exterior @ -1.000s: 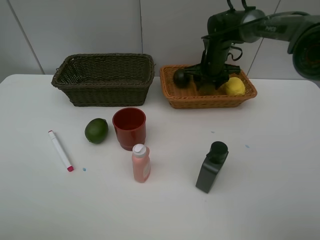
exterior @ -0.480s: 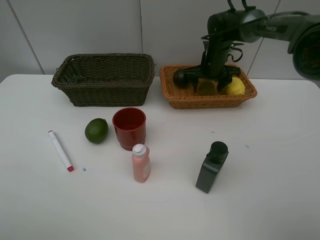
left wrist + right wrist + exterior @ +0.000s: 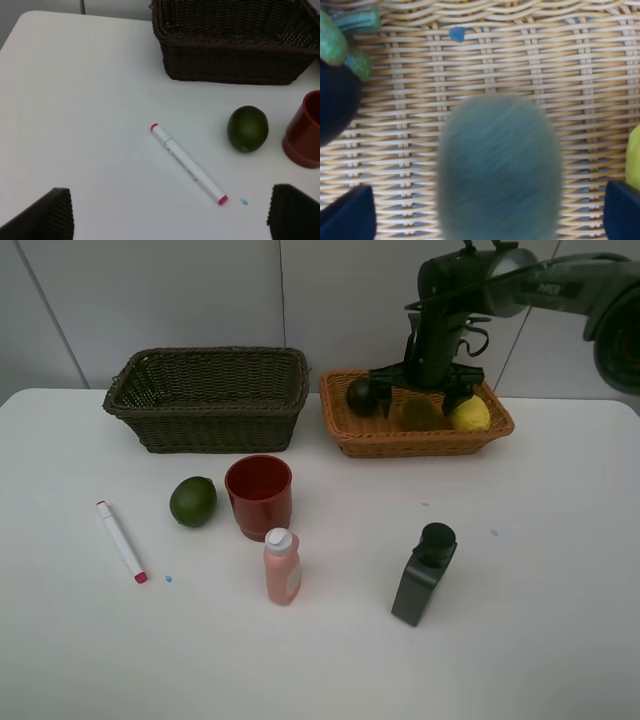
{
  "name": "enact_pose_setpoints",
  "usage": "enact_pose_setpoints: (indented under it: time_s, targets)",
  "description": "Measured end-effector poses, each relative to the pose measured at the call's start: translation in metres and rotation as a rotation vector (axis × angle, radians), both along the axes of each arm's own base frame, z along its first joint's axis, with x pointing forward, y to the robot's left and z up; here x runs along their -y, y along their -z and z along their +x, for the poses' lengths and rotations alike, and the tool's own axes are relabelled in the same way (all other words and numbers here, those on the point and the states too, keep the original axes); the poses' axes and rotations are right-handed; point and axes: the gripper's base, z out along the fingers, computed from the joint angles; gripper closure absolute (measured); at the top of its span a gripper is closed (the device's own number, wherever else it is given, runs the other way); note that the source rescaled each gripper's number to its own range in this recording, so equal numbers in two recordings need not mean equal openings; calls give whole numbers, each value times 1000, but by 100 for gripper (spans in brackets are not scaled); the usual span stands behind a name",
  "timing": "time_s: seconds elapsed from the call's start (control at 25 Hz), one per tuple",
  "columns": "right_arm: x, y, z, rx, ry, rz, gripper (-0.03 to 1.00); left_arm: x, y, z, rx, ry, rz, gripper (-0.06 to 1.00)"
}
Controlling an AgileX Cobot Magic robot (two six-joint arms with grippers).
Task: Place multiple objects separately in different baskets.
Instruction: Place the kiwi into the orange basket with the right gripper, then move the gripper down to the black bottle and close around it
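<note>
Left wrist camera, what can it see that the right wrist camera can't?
Only the left wrist view shows the white marker, green lime, red cup and dark basket on the white table. Only the right wrist view shows the blurry kiwi, dark round fruit and a sliver of lemon in the light basket. They share no object; each shows its own open gripper, left gripper and right gripper.

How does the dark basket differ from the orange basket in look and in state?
The dark olive-brown basket is deeper; the orange-tan basket is shallower. The dark olive-brown basket shows no item inside; the orange-tan basket holds a dark round fruit, a kiwi and a lemon. Both are rectangular, woven wicker, standing side by side.
</note>
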Motion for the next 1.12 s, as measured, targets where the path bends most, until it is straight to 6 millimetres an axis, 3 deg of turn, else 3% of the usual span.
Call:
enact_pose_setpoints:
  time_s: [0.2, 0.44, 0.8, 0.88, 0.96, 1.12]
  targets:
    - [1, -11, -2, 6, 4, 2, -3, 0, 0, 0, 0, 0, 0, -6]
    - [8, -65, -22, -11, 37, -2, -3, 0, 0, 0, 0, 0, 0, -6]
    - [6, -167, -59, 179, 80, 107, -3, 0, 0, 0, 0, 0, 0, -6]
    - [4, -181, -72, 198, 105, 139, -3, 0, 0, 0, 0, 0, 0, -6]
    - [3, -189, -89, 196, 138, 166, -3, 0, 0, 0, 0, 0, 0, -6]
    - [5, -183, -123, 135, 175, 163, -3, 0, 0, 0, 0, 0, 0, -6]
